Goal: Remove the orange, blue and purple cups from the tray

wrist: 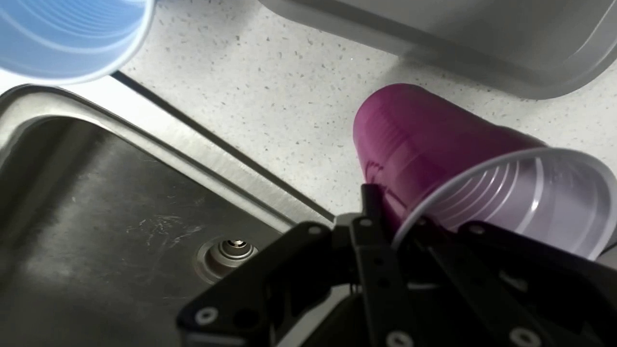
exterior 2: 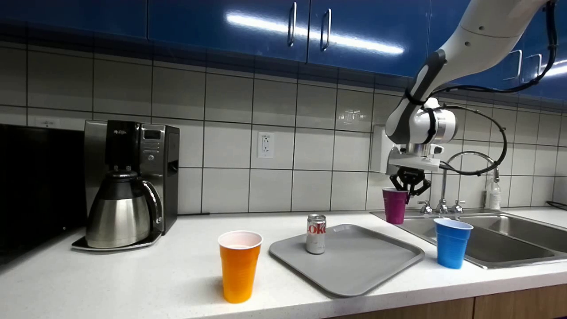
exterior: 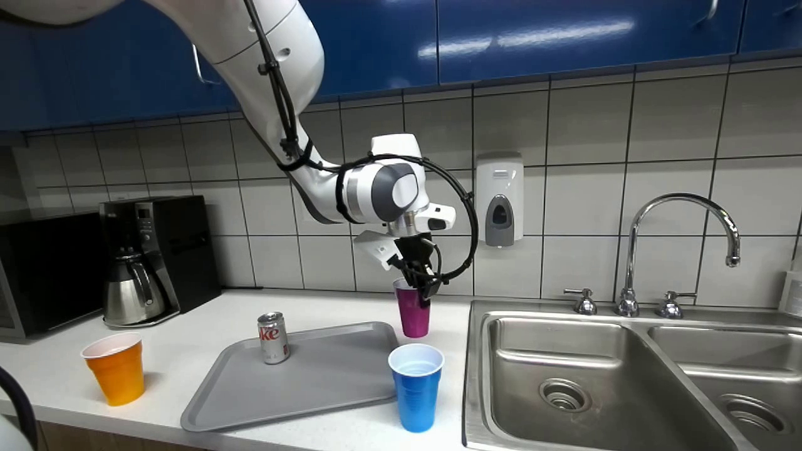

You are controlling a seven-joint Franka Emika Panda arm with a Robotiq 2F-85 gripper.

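The purple cup point(exterior: 413, 313) is off the tray, between its back right corner and the sink, also in an exterior view point(exterior 2: 394, 208). My gripper point(exterior 2: 408, 197) is shut on its rim. In the wrist view point(wrist: 391, 224), one finger is outside the cup wall and the other inside, its tip hidden. I cannot tell whether the purple cup point(wrist: 424, 135) touches the counter. The blue cup point(exterior: 416, 388) stands upright right of the tray. The orange cup point(exterior: 117, 369) stands upright left of it. The grey tray point(exterior: 326, 376) holds no cup.
A Coke can point(exterior 2: 316, 235) stands on the tray. The steel sink point(exterior: 476, 376) with its faucet point(exterior: 633, 250) is to the right. A coffee maker point(exterior 2: 133, 186) stands at the back left. A soap dispenser point(exterior: 499, 194) hangs on the wall behind the gripper.
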